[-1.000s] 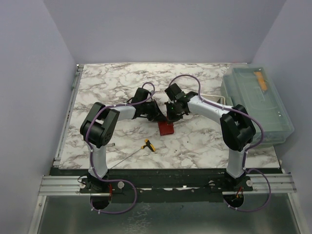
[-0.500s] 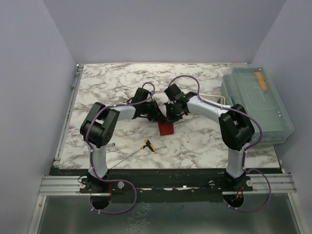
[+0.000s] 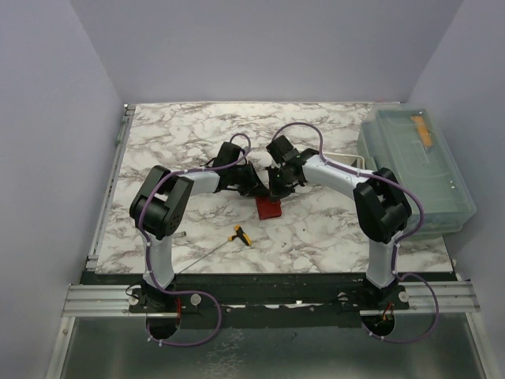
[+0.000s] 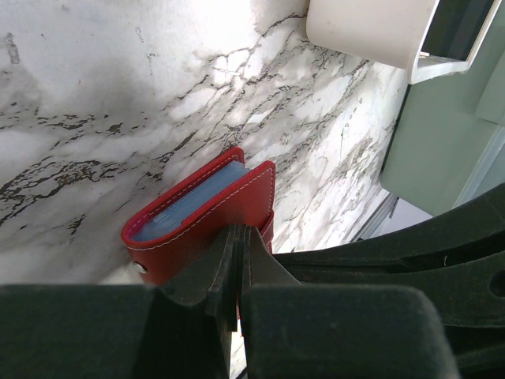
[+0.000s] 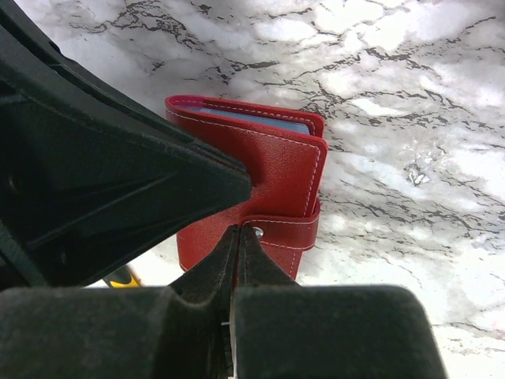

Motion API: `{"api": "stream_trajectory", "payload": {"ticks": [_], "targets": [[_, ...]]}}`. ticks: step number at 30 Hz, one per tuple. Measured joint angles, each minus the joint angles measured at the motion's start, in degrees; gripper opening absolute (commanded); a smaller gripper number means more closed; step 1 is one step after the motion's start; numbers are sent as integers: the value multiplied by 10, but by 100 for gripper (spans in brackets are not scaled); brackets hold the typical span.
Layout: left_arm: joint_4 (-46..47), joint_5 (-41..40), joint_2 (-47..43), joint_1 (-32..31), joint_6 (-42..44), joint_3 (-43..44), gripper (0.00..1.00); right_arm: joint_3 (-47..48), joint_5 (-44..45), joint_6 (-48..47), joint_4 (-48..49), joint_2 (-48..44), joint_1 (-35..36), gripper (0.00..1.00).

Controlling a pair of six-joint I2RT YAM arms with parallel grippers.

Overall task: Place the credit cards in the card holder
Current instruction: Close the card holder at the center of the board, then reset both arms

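Marble-patterned, the table (image 3: 181, 134) carried a clear lidded bin (image 3: 410, 158) at its right edge. Near the middle, the left pincer (image 4: 237, 237) and right pincer (image 5: 237, 235) were each pressed together, tips against the card holder (image 3: 269, 208); whether they nipped its leather could not be told. The red holder sat folded on the table between them, blue-grey lining showing at its edge. A yellow-handled tool (image 3: 241, 234) lay near it, toward the arm bases.

Top cam high, rear; wrist cams close-up, both on card holder (image 4: 209, 217)
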Motion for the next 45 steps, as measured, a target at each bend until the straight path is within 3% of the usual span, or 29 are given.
{"api": "stream_trajectory", "payload": {"ticks": [19,24,36,45], "targets": [[-14,-6,0,0,9,7,5,-21,-116,-10,64,25,-44,0],[-25,-8,0,0,14,13,11,-23,-137,-10,69,28,-49,1],[-103,-6,-43,9,46,59,38,-4,-114,-54,18,-4,-49,35],[-164,2,-180,24,92,64,70,-5,-67,-75,4,-183,-51,62]]}}
